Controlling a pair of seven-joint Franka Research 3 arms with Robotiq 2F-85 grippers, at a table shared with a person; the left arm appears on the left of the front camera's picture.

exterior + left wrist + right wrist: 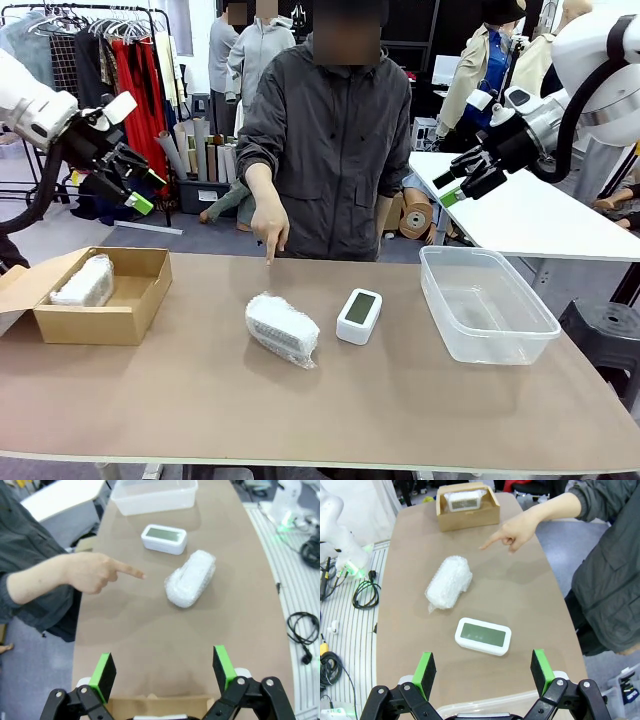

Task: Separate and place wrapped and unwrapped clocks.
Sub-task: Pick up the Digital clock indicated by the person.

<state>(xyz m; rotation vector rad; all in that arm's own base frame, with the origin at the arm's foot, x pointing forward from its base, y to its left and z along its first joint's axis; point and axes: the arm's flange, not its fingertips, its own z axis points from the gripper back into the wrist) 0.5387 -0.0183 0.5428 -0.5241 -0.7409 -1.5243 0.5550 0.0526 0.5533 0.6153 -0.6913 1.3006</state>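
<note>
Brown table — on it a cardboard box, bubble-wrapped bundle, bare white clock, clear tub.

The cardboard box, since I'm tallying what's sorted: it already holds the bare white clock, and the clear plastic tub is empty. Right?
Not quite. The front view shows the cardboard box holding a bubble-wrapped bundle; the bare white clock stands on the table. The clear plastic tub is empty.
</note>
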